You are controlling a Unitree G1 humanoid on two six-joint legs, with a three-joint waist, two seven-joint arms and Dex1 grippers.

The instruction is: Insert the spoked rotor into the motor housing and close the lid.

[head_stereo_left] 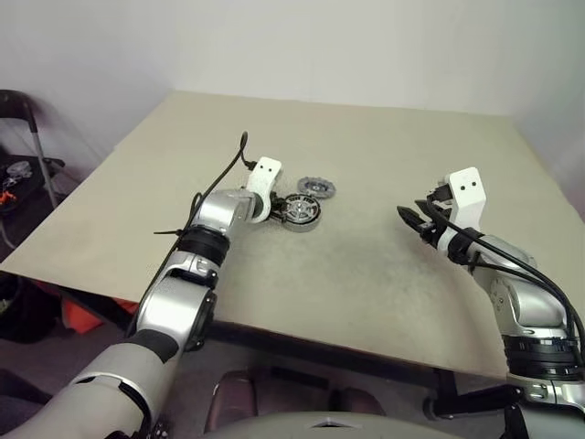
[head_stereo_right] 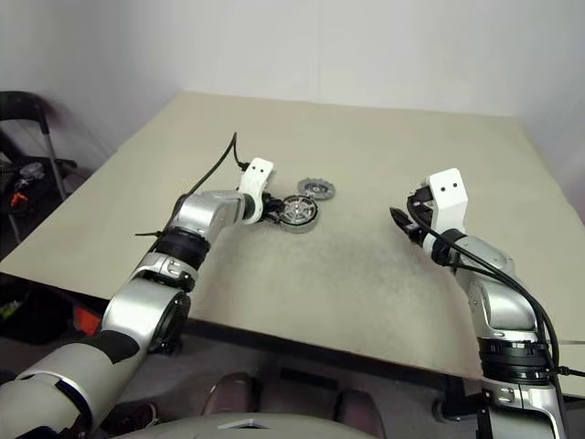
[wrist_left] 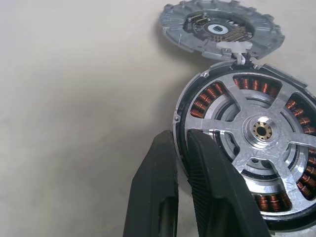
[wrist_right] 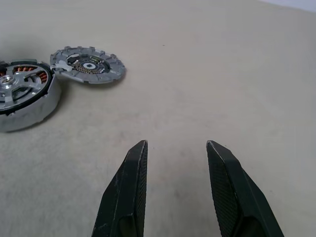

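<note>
L gripper [wrist_left: 180,163] is at the motor housing [wrist_right: 29,114], fingers clamped on its near wall, one finger outside, the other inside over the rim. Spoked rotor [wrist_left: 264,131] sits in the housing, silver spokes across the copper windings, brass hub centred. Lid [wrist_left: 222,29] lies flat on the table [head_stereo_left: 366,137], touching the housing's far edge by a small white tab. R gripper [wrist_right: 175,168] hovers well right of the housing, fingers spread, holding nothing.
</note>
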